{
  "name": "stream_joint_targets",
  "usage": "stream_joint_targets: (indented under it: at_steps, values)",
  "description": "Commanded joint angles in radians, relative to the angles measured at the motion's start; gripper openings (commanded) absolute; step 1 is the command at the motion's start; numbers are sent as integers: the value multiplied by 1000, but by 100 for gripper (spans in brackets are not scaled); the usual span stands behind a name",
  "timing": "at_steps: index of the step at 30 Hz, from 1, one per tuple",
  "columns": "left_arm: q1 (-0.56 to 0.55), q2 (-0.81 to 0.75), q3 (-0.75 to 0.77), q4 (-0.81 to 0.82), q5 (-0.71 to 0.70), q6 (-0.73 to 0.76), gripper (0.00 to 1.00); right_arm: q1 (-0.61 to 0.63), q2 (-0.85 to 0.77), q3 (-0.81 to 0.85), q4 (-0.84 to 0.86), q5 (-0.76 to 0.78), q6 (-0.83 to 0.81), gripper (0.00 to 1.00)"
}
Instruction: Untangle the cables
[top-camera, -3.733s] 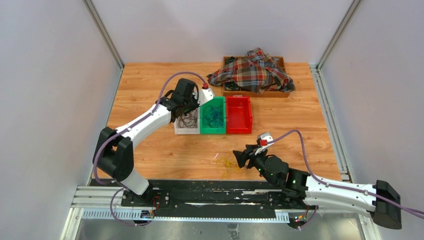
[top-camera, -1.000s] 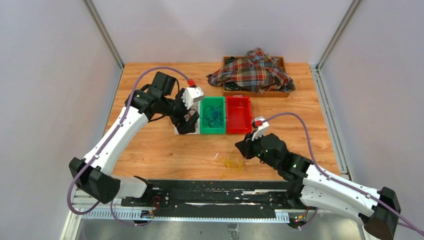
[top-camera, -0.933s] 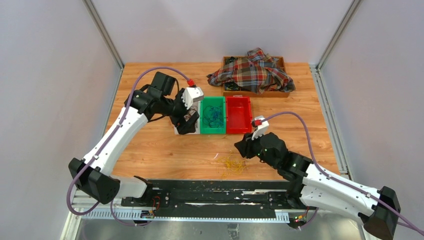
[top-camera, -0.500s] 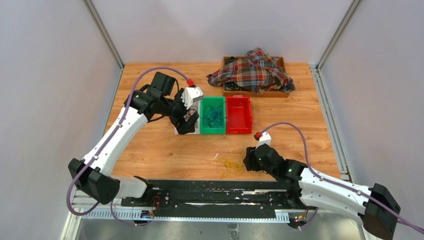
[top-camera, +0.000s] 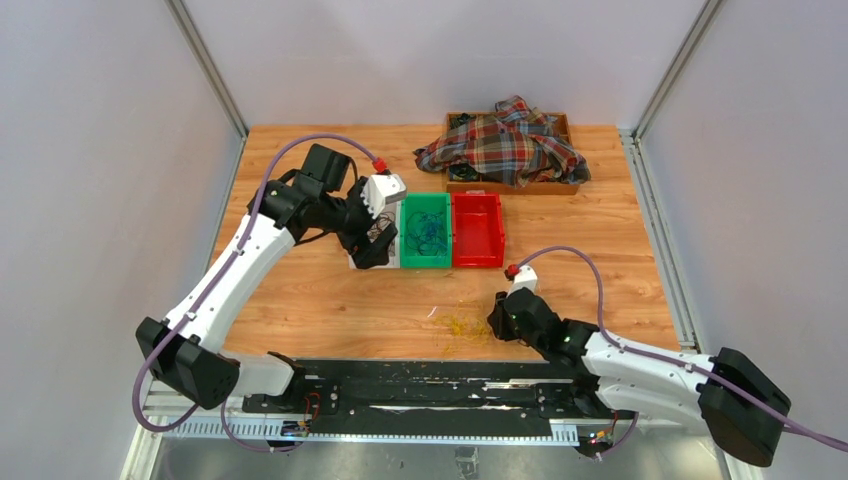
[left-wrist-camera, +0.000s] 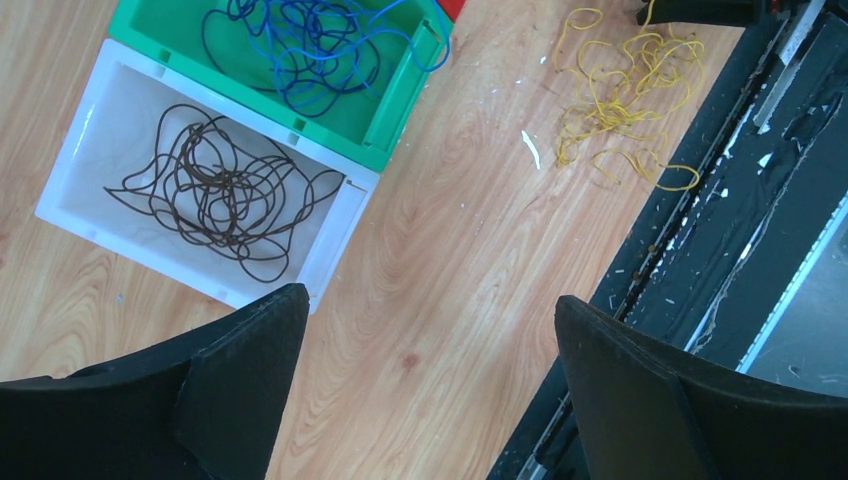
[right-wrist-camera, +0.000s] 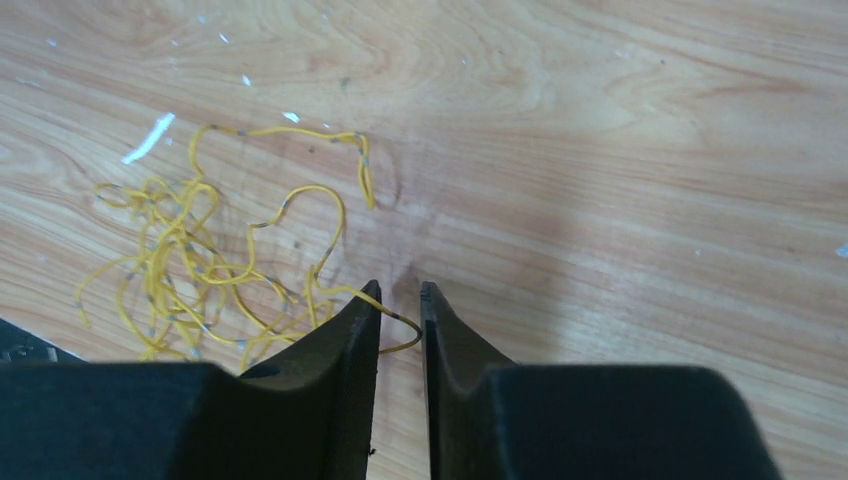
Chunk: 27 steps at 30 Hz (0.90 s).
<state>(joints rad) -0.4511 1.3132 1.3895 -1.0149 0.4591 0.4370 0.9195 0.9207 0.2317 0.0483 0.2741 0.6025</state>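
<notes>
- Table (top-camera: 300, 300): the yellow cable (right-wrist-camera: 200, 270) lies loose on the wood near the front edge, just beside the black rail (top-camera: 420, 385). Work it away from that rail so no loop drops over the edge.
- Bins: the brown cable (left-wrist-camera: 215, 195) sits in the white bin (left-wrist-camera: 130, 100) and the blue cable (left-wrist-camera: 310, 45) in the green bin (left-wrist-camera: 405, 95). The red bin (top-camera: 478, 230) holds nothing. In my judgement it is the place for the yellow cable, so 1 of 3 is left to sort.
- Left gripper (left-wrist-camera: 430, 300): it hangs above the white bin with jaws fully spread and grasps nothing. Hold it there, clear of your path to the red bin.
- Right gripper (right-wrist-camera: 398, 290): it is down at the right-hand end of the yellow cable, jaws a narrow slit apart and not clenched. 1 strand crosses the slit, and nothing shows it pinched.
- Strand: close fully on it before you lift, then rise slowly and watch that the whole squiggle follows. The wire is thin and springy and will likely slip from a partial grip.
- White chip (right-wrist-camera: 145, 138): debris lies beside the cable. Do not take it for wire.
</notes>
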Motion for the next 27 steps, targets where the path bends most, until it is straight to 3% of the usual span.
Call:
stream_joint_targets:
  at_steps: [1,4,11,20,27]
  values:
    - [1,-36,1,-5,-8,3,98,-16,-16,-4,90,-30,-32,14]
    - [1,-41,1,-5,-7,3,98,-15,-71,19,59,-48,-53,1]
    - [2,-58,29,-30,42,22,98,-16,-178,203,-22,-149,-87,1]
    - [-14,-95,75,-82,208,56,98,-13,-35,416,35,-425,-98,1]
    - [-132,-118,36,-82,283,82,99,-13,65,448,225,-655,-69,1]
